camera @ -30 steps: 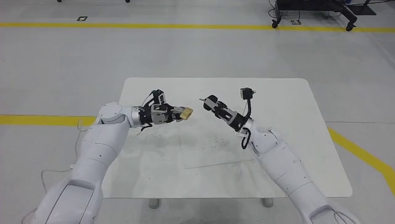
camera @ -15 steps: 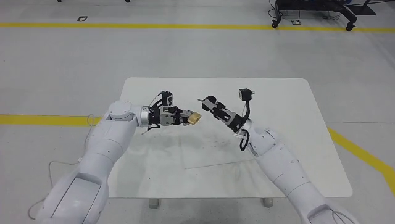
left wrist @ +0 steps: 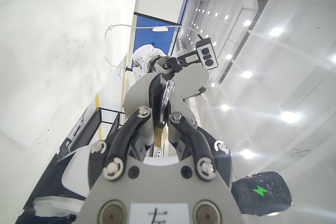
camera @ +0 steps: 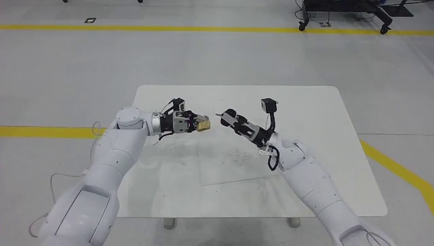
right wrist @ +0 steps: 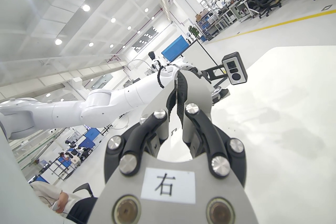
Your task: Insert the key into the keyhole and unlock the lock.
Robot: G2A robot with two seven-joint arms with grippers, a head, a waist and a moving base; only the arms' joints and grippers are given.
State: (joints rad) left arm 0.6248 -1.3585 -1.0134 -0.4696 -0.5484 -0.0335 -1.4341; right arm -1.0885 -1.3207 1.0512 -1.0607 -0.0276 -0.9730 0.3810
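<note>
Hovering above a white tabletop [camera: 305,178] in a bright hall. Clamping a brass lock [camera: 203,124] in the closed jaws of the left gripper [camera: 196,123], its body poking out past the fingertips. Pinching the key [camera: 218,114] in the pressed-together jaws of the right gripper [camera: 223,116], pointing at the lock from just beside it, a small gap showing between them.

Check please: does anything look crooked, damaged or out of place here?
Nothing stands out. The left pincer holds the lock above the table, and the right pincer holds the key facing it. The tabletop shows faint grey smudges.
</note>
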